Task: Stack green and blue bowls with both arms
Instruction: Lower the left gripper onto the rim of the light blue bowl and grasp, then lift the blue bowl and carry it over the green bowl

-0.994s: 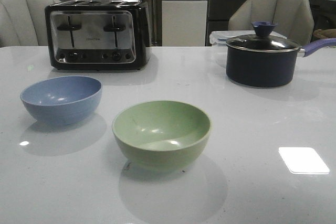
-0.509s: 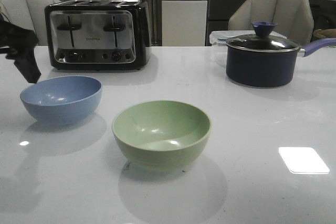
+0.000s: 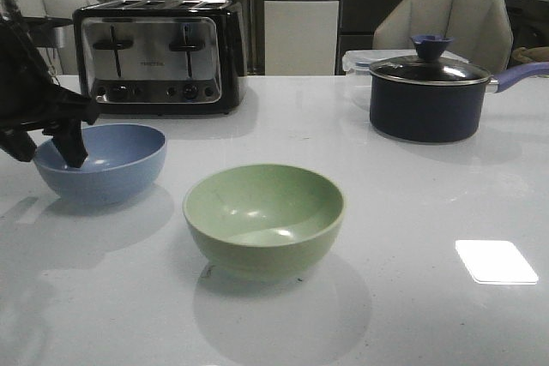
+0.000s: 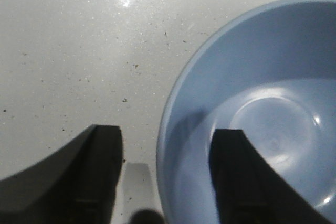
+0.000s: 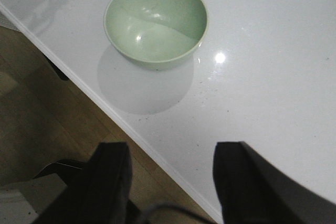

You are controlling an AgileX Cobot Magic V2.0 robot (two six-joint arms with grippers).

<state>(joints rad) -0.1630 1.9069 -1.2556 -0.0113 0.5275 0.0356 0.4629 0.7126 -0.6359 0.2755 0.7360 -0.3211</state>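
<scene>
Two fingers of my left pincer (image 4: pixel 165 174) straddle the blue bowl (image 4: pixel 262 108) rim, parted; my right pincer (image 5: pixel 170 182) hangs parted above the desk (image 5: pixel 273 77) edge

Black toaster (image 3: pixel 159 56) at back left, lidded navy saucepan (image 3: pixel 431 95) right, white table (image 3: pixel 412 212)

Blue bowl (image 4: pixel 262 103) cropped (wrist view); saucepan handle (image 3: pixel 521 75) too.

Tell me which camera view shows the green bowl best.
The right wrist view: it looks down into the whole green bowl, showing its full rim and empty inside, near the table edge. The front view also shows the bowl whole, but from a low side angle. The left wrist view shows only the blue bowl.
</scene>
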